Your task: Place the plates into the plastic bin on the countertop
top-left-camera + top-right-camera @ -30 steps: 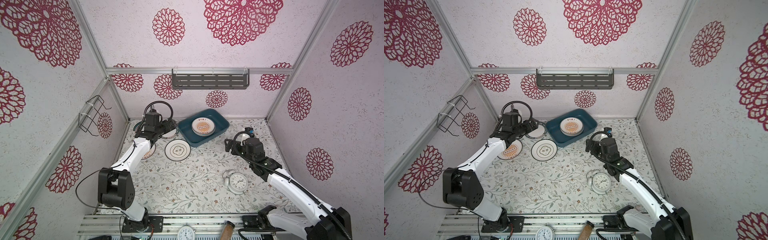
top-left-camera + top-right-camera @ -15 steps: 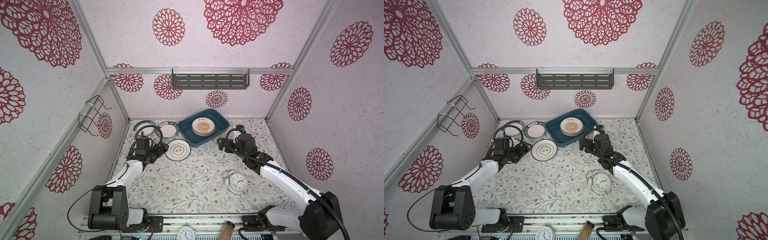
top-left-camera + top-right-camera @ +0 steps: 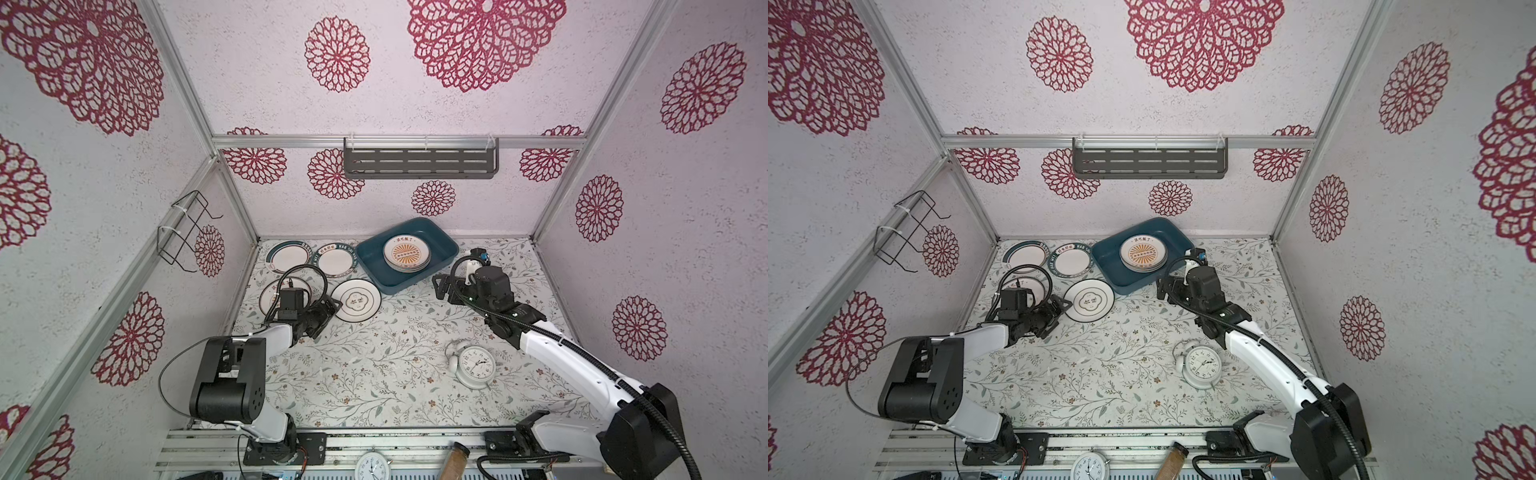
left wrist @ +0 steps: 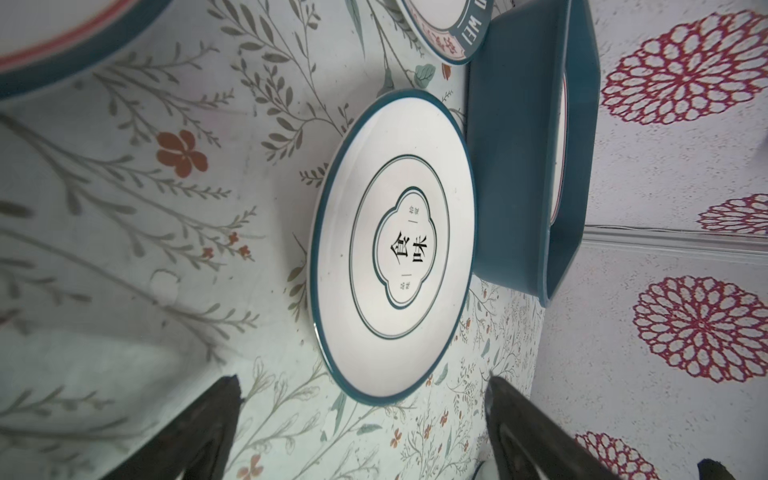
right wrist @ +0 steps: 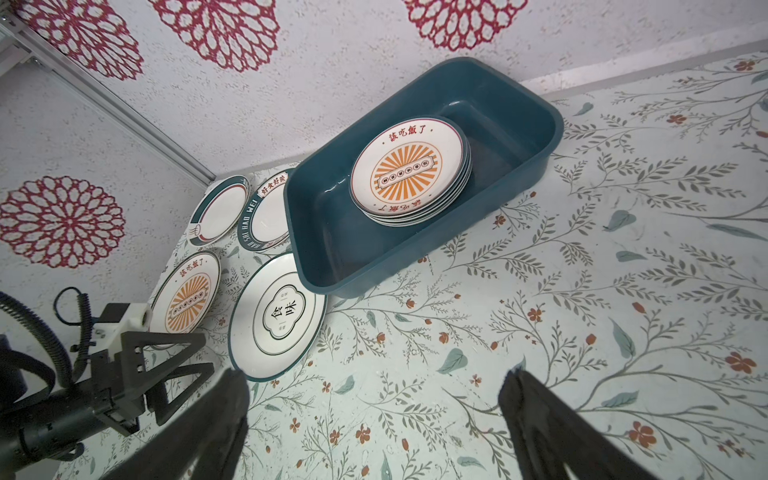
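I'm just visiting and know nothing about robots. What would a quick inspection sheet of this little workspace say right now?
surface: countertop, floral print, no spills seen.
job's things: plastic bin at the back holds a stack of plates, sunburst one on top; four loose plates lie flat beside it, on the left arm's side: quatrefoil plate, sunburst plate, two teal-rimmed plates.
clutter: alarm clock on the countertop; clock face and brown jar on the front rail.
grippers: left gripper open, empty, near the quatrefoil plate; right gripper open, empty, beside the bin.
cables: black cables loop off both wrists; none seen snagged.
surroundings: grey shelf on the back wall; walls with red medallions.
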Motion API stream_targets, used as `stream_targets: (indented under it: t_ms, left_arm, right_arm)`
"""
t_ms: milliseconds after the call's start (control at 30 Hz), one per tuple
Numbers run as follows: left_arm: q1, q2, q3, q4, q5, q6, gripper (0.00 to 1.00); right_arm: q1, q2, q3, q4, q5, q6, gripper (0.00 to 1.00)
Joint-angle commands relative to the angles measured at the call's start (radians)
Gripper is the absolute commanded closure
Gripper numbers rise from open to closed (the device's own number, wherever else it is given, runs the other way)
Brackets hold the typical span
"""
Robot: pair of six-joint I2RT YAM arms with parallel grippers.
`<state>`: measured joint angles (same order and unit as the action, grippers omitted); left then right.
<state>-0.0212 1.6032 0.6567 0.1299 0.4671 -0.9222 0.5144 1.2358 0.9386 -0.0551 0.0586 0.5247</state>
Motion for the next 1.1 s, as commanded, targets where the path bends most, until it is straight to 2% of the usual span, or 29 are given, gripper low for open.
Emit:
stream_targets:
  t_ms: [0, 200, 300, 433, 567, 633, 767, 900, 1067]
  left_arm:
    - [0.007, 0.074, 0.017, 0.105, 0.037, -0.035, 0.09]
    - [0.007, 0.168, 0.035, 0.133, 0.009, -0.051, 0.17]
    - [0.007, 0.213, 0.035, 0.181, 0.015, -0.075, 0.24]
    - [0.012, 0.258, 0.035, 0.225, 0.021, -0.103, 0.41]
    - [0.018, 0.272, 0.027, 0.241, 0.013, -0.117, 0.68]
    - [0.021, 0.269, 0.023, 0.236, 0.006, -0.117, 0.78]
    - [0.026, 0.253, 0.018, 0.224, 0.005, -0.11, 0.91]
    - [0.028, 0.227, 0.016, 0.211, 0.0, -0.102, 0.99]
    - [0.027, 0.17, 0.015, 0.176, -0.001, -0.092, 1.0]
  right_arm:
    - [0.003, -0.029, 0.035, -0.008, 0.041, 0.004, 0.01]
    - [0.003, -0.033, 0.035, -0.023, 0.066, -0.001, 0.01]
    - [0.002, -0.026, 0.046, -0.035, 0.082, -0.01, 0.01]
    - [0.002, -0.01, 0.064, -0.043, 0.086, -0.018, 0.01]
    - [0.001, 0.0, 0.069, -0.038, 0.083, -0.013, 0.01]
    - [0.0, -0.001, 0.066, -0.034, 0.082, -0.01, 0.01]
    - [0.0, -0.002, 0.066, -0.038, 0.086, -0.007, 0.01]
    - [0.0, -0.017, 0.06, -0.037, 0.081, -0.002, 0.01]
    - [-0.001, -0.043, 0.041, -0.034, 0.081, 0.007, 0.01]
